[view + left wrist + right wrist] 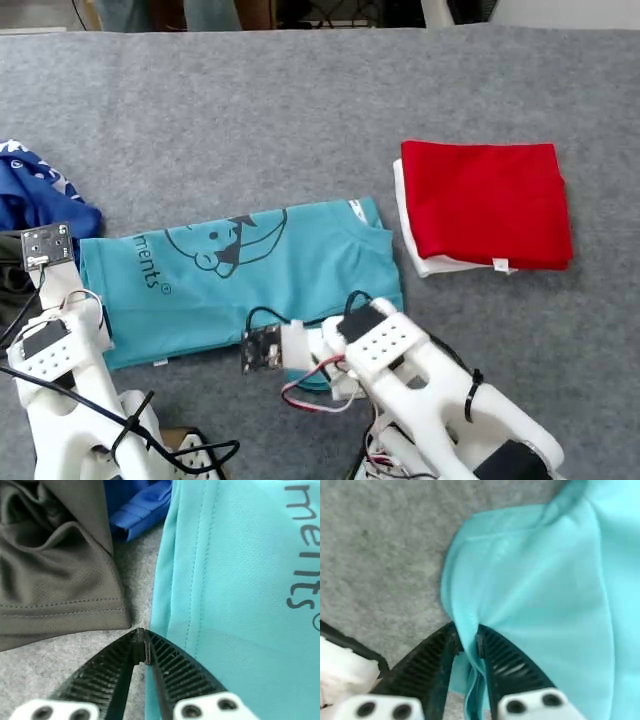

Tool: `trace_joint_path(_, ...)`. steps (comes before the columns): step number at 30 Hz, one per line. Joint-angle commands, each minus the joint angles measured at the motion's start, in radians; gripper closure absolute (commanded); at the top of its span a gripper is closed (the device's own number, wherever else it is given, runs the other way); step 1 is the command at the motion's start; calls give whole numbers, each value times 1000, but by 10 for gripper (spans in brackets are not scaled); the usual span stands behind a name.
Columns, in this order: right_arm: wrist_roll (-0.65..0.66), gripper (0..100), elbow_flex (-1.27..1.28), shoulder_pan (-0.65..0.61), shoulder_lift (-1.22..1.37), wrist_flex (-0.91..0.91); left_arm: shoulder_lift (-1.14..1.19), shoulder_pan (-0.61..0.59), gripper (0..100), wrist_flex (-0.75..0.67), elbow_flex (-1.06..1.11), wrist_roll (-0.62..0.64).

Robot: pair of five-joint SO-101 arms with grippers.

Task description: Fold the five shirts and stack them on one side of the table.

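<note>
A teal shirt (pixel 240 275) with a dark print lies spread across the middle of the grey table (pixel 300 120). At its near edge, under the right arm (pixel 385 345), my right gripper (pixel 467 640) is shut on a bunched fold of the teal shirt (pixel 545 590). My left gripper (pixel 141 642) is shut at the hem of the teal shirt (pixel 235 580), by the shirt's left end under the left arm (pixel 60 345). A folded red shirt (pixel 487 203) rests on a folded white shirt (pixel 432 262) at the right.
A crumpled blue shirt (pixel 35 195) lies at the left edge, with a dark shirt (pixel 55 575) beside it, close to the left gripper. Bare grey table stretches across the far half and the near right corner.
</note>
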Motion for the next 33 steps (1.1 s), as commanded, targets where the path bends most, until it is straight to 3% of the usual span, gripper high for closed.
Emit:
trace_joint_path(1, -5, 984, -81, 40, 10, 63, -8, -2, 971, -11, 1, 9)
trace_joint_path(6, 3, 984, -305, 40, 13, 176, -8, -2, 971, -11, 1, 9)
trace_joint_path(13, 121, 984, -585, 41, 173, 307, -8, -2, 971, -11, 1, 9)
trace_joint_path(23, 250, 984, -851, 52, 489, 319, -8, -2, 971, -9, 2, 9)
trace_joint_path(33, 265, 983, -1024, 51, 631, 347, -8, -2, 971, -6, 2, 9)
